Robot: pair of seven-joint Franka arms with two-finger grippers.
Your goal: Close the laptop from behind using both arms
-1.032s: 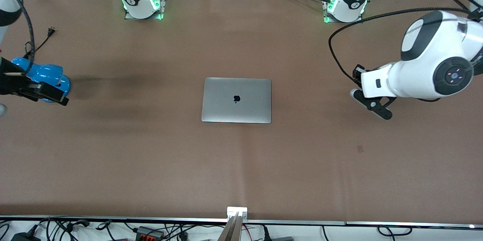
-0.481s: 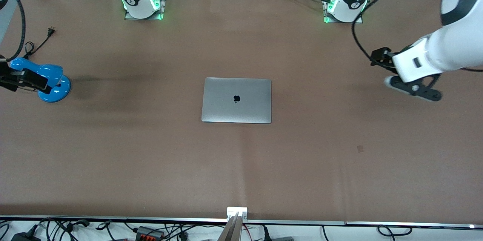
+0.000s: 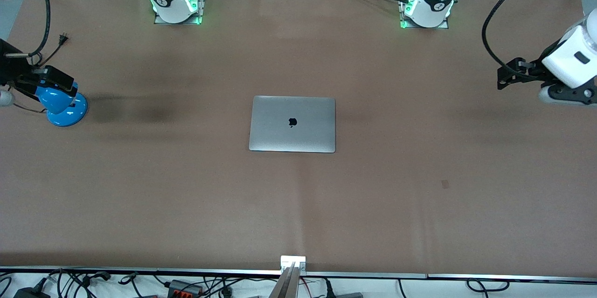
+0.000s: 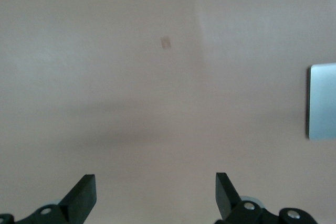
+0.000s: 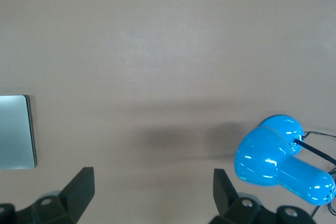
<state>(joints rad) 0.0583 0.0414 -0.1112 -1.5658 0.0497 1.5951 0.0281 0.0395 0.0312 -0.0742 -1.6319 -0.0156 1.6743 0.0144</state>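
Observation:
The silver-grey laptop (image 3: 292,124) lies shut and flat in the middle of the brown table, its lid with the black apple logo facing up. An edge of it shows in the left wrist view (image 4: 323,102) and in the right wrist view (image 5: 16,132). My left gripper (image 3: 524,86) is open and empty, up over the table's left-arm end, well away from the laptop; its fingers (image 4: 84,195) stand wide apart. My right gripper (image 3: 42,83) is open and empty over the right-arm end, above the blue lamp, its fingers (image 5: 81,187) also wide apart.
A blue desk lamp (image 3: 63,107) stands at the right arm's end of the table, also in the right wrist view (image 5: 273,161), with its black cord and plug (image 3: 63,37) nearby. A small dark mark (image 3: 445,184) is on the table cover. Both arm bases (image 3: 175,2) stand along the table's edge.
The left arm has swung outward, away from the laptop toward its own end of the table; the right arm has only shifted a little over its own end. The laptop has stayed shut and in place.

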